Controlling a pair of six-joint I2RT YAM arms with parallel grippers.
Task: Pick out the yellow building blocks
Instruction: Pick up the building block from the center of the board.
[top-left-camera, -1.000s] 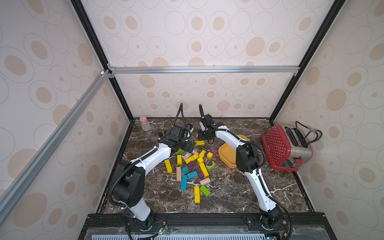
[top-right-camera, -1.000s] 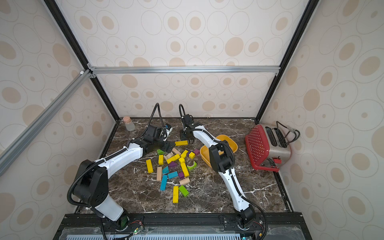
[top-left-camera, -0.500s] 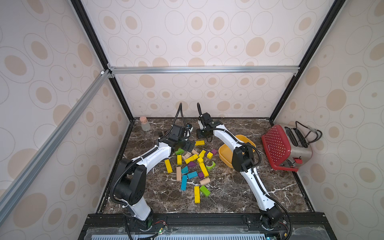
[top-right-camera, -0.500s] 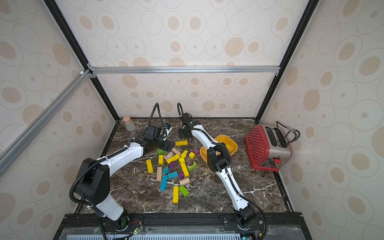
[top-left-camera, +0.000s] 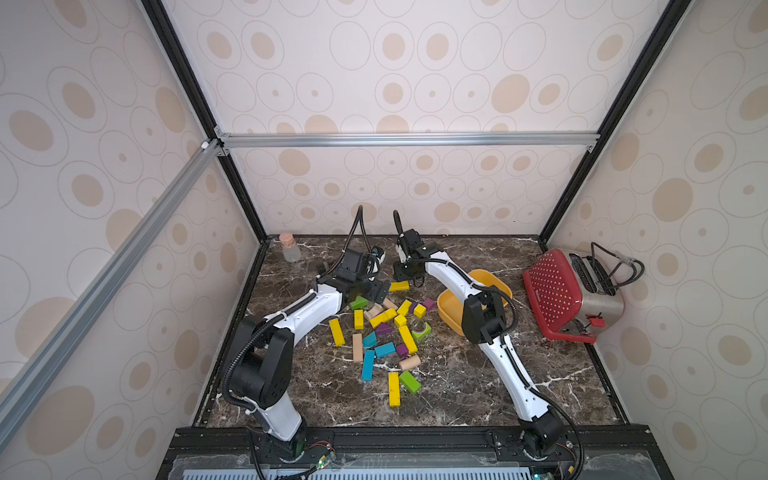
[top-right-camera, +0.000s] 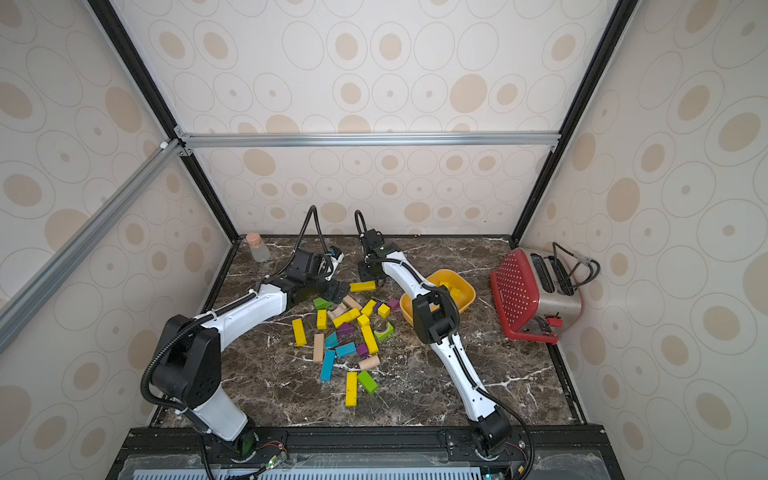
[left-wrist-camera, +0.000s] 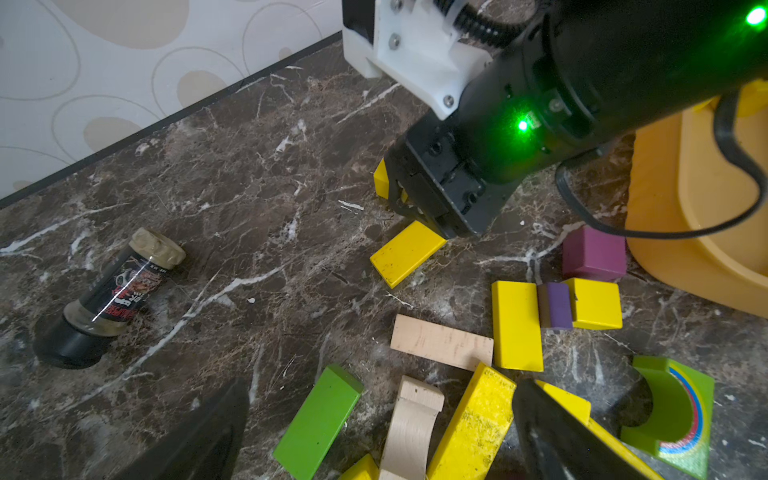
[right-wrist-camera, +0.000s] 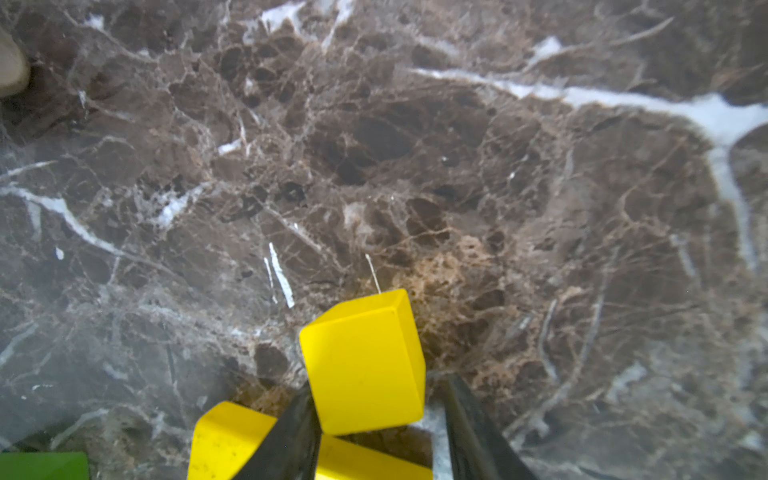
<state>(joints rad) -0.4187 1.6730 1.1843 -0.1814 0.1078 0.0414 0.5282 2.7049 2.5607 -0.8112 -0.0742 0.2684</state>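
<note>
The floor of this papered booth is a dark marble table, and an orange-yellow bowl stands on it toward the back. The yellow blocks lie scattered among other colours just beside the bowl, on the side toward the left arm. A few yellow pieces already sit inside the bowl. One long yellow block lies well away from the bowl, toward the front edge.

Right gripper: narrowed on a yellow cube, which it holds tilted and clear of the table, above a flat yellow bar near the bowl. The hold appears to sit close to one edge of the cube.

Left gripper: jaws wide, nothing in them, hovering over the part of the pile away from the bowl.

Assessment: the blocks are painted wood, so rigid, light and not fragile. The glossy faces are probably slippery, and an edge or corner hold may let a piece twist out. Cubes are best taken squarely across opposite flat faces, and bars across the narrow width at mid-length. A purple block near the bowl sits wedged between two yellow ones, so those two call for a straight lift.
</note>
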